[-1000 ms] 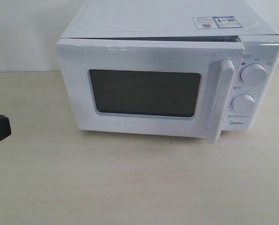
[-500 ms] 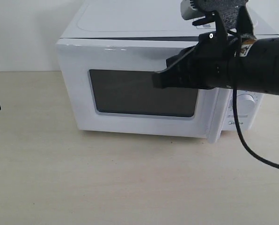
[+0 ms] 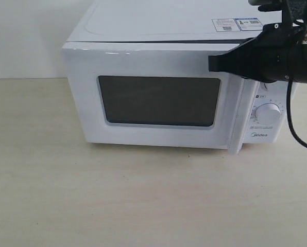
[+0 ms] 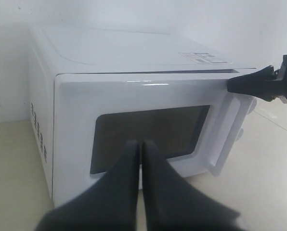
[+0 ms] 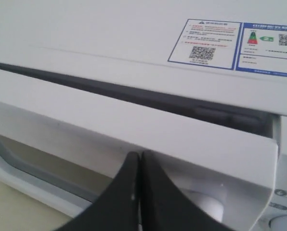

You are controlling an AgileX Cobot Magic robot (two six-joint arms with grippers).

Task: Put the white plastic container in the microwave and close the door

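Observation:
The white microwave (image 3: 158, 20) stands at the back of the table. Its door (image 3: 86, 108), with a dark window (image 3: 158, 101) and a white bar handle (image 3: 239, 126), lies almost flush against the body; a thin dark gap (image 5: 134, 94) shows along its top edge. My right gripper (image 3: 211, 63) is shut and empty, its tips at the door's upper right corner by the handle top, also seen as the right gripper (image 5: 140, 155). My left gripper (image 4: 141, 144) is shut, empty, and back from the door front. The white plastic container is hidden.
The lower dial (image 3: 268, 112) shows on the right panel, and stickers (image 3: 236, 24) sit on the microwave's top. The beige table (image 3: 143, 195) stretches in front of the microwave. A white wall (image 3: 24, 36) stands behind.
The door, ajar a second ago, now sits nearly flush. My right arm swung in across the door front, then drew back to the right. My left gripper slid out past the left edge.

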